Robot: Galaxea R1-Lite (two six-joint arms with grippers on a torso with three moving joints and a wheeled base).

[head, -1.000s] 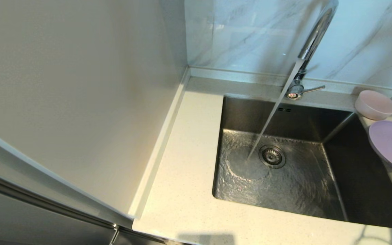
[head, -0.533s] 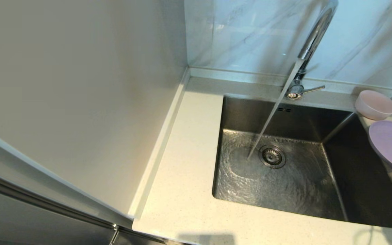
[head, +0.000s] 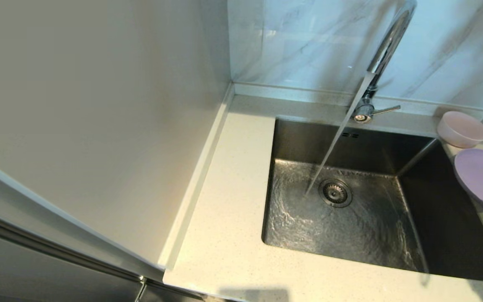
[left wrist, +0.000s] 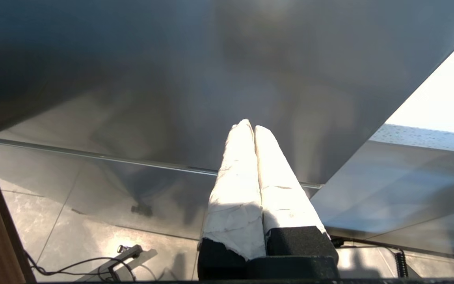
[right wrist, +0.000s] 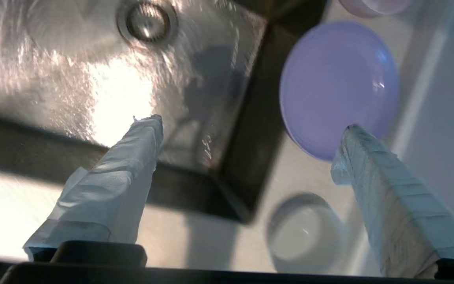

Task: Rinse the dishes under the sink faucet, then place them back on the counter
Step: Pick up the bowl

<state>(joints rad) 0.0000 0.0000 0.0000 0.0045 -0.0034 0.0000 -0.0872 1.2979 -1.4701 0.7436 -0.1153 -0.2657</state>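
Head view: faucet (head: 386,46) runs into sink (head: 350,226); bowl (head: 462,128) and plate (head: 482,180) rest on the surface (head: 224,235), right of the basin.
Left wrist view: left pincer (left wrist: 250,128) pressed together, low beside a cabinet panel.
Right wrist view: right pincer (right wrist: 252,126) spread wide above the plate's (right wrist: 337,86) near edge, holding nothing.

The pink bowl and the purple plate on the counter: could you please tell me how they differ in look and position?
The pink bowl is small and deep-walled; the purple plate is wider and flat. The bowl sits by the counter's back edge, wholly on stone; the plate lies nearer the robot, its rim overhanging the sink. The open right gripper hangs above the plate's side, not the bowl's. Both are round, upright and empty.
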